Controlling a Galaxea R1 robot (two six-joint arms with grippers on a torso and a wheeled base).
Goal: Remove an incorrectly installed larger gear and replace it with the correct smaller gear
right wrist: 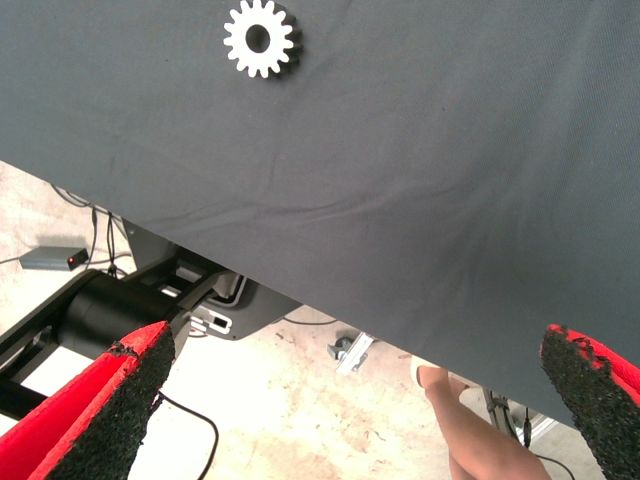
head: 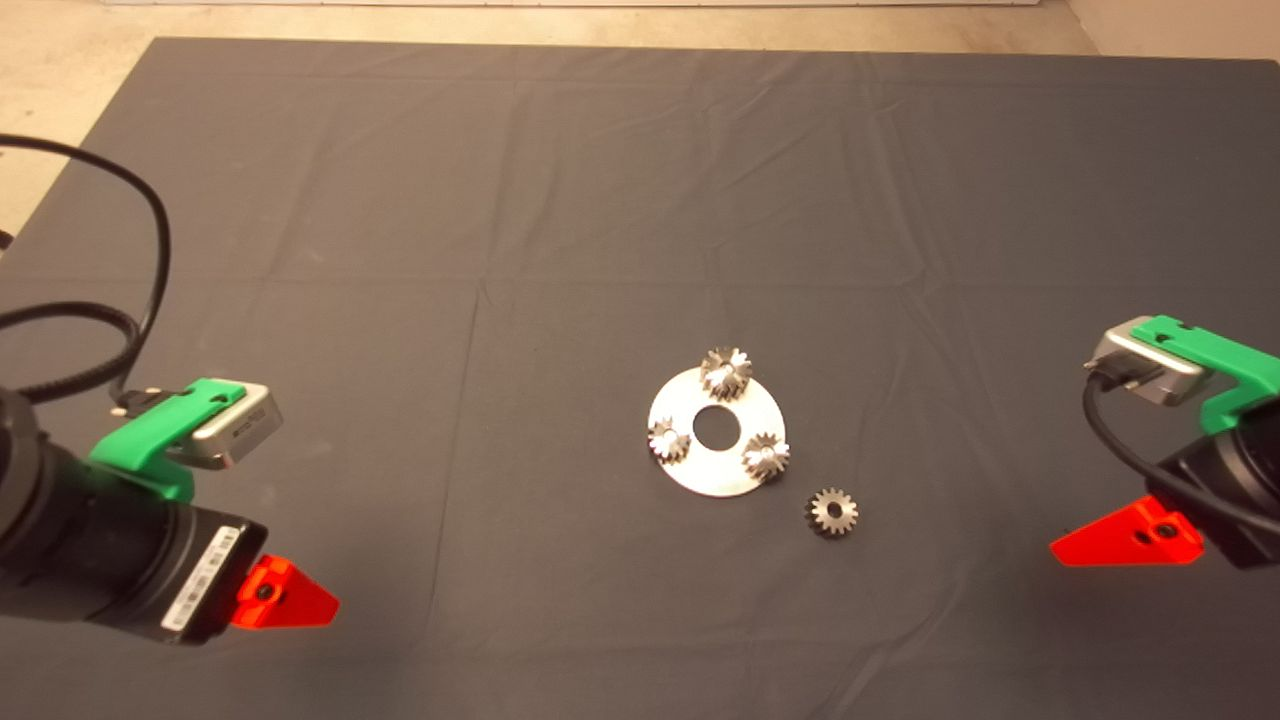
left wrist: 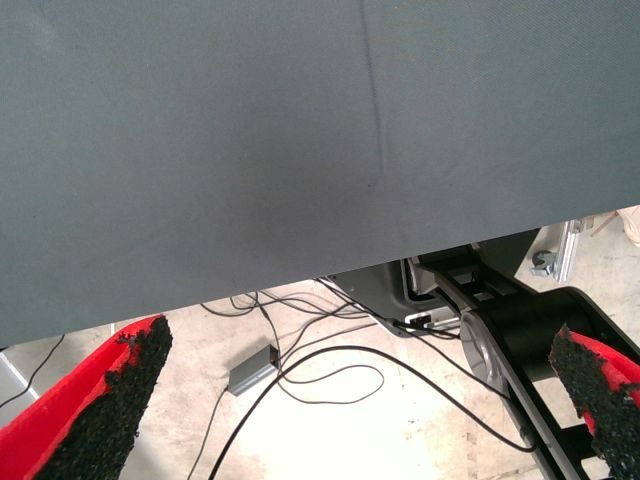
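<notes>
Centrally on the dark mat (head: pixel 640 200) lay a round metal plate (head: pixel 700 470) with a centre hole, carrying three silvery gears on its face: the larger gear (head: pixel 726 372) at the far edge, and two smaller silvery gears (head: pixel 668 441) at the left and near-right edges. Just off the plate's near-right edge, apart from it, the smaller gear (head: pixel 831 511) lay flat on the mat, hole upward. Left gripper (left wrist: pixel 350 400) and right gripper (right wrist: pixel 350 400) hung at the mat's near corners, jaws wide apart and empty; a person's leg (right wrist: pixel 470 430) showed beyond the mat.
</notes>
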